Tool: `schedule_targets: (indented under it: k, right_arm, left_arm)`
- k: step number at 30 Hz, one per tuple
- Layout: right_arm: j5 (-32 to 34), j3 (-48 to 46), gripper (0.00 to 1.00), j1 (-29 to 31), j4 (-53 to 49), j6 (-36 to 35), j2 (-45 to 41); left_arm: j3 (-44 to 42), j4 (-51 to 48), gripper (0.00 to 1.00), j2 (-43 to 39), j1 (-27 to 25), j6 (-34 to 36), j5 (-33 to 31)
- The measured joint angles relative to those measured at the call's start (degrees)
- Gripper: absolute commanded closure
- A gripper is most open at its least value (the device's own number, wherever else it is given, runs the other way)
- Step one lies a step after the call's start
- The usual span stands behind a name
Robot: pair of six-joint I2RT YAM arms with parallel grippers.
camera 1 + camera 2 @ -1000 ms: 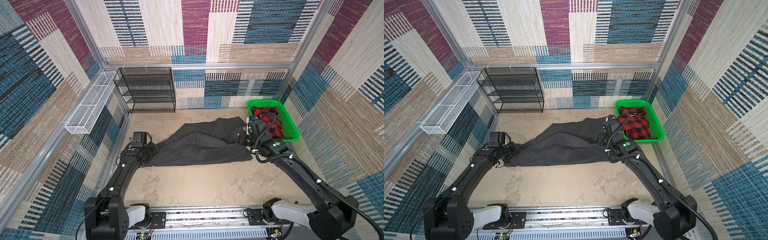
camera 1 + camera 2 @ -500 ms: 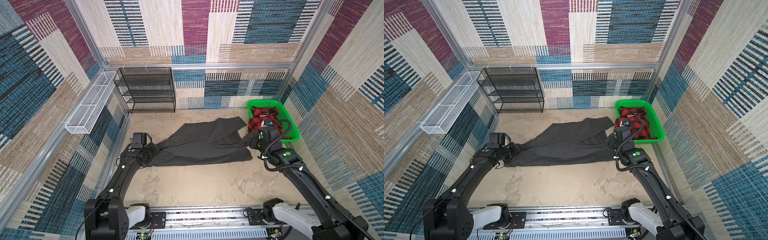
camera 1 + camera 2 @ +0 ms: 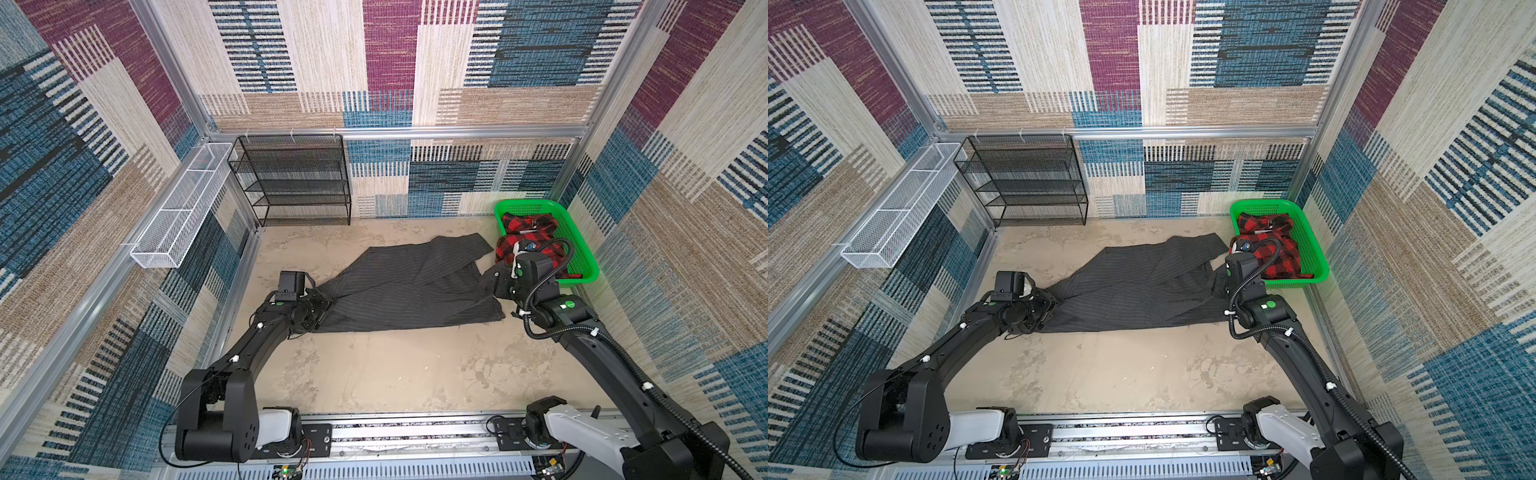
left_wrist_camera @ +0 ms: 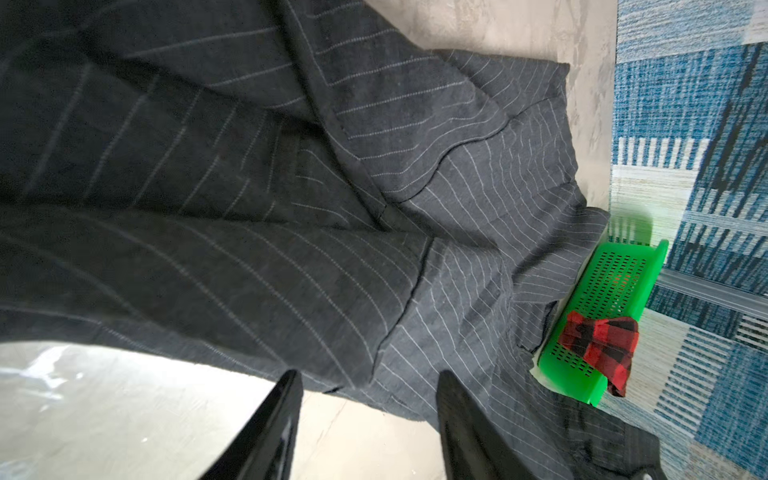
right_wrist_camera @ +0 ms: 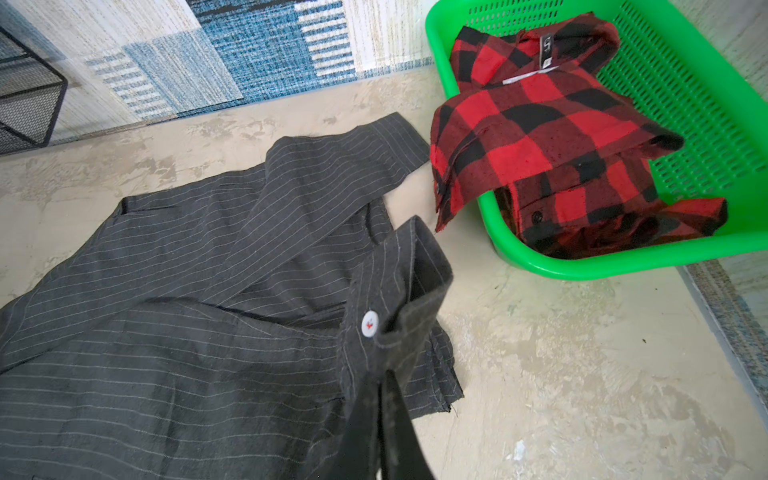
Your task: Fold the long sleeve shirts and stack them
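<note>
Left hand [image 4: 368,376] open, empty. Right hand [image 5: 380,374] pinched shut on the button edge of the charcoal pinstriped cloth shirt [image 3: 415,291], spread on the counter [image 3: 374,374] (limp, likely sags; grip hems or corners). Red-black checked cloth shirt [image 3: 528,232] crumpled in the green plastic mesh basket [image 3: 530,203].

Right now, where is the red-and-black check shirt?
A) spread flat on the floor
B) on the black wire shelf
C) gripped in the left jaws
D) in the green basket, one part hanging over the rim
D: the right wrist view shows the check shirt bunched inside the green basket, a flap draped over its rim.
</note>
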Motion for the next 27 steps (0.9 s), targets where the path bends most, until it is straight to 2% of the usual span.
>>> schedule_targets:
  k: [3, 8, 10, 15, 19, 27]
  right_arm:
    - [-0.3, 0.0, 0.93, 0.0, 0.0, -0.2, -0.1]
    - [-1.3, 0.0, 0.93, 0.0, 0.0, -0.5, -0.5]
    - [-2.0, -0.3, 0.93, 0.0, 0.2, -0.7, -0.7]
    - [-4.7, -3.4, 0.94, 0.0, 2.3, -0.9, -2.1]
    - [-8.3, -8.6, 0.95, 0.0, 6.5, -1.7, -3.4]
    - [-11.6, -13.2, 0.96, 0.0, 16.7, -3.1, -3.3]
  left_arm:
    - [0.0, 2.4, 0.52, 2.4, -0.8, -1.3, -0.3]
    - [0.7, 5.0, 0.91, 5.2, -1.3, -1.5, -3.1]
    - [0.8, 5.4, 1.00, 5.2, -1.3, -1.5, -3.7]
    - [-1.3, 6.5, 1.00, 0.5, -0.8, -1.5, -6.7]
    - [-5.2, 7.2, 1.00, -4.1, 1.8, -1.8, -9.1]
    - [-13.3, 13.2, 1.00, -7.5, 6.8, -6.2, -8.7]
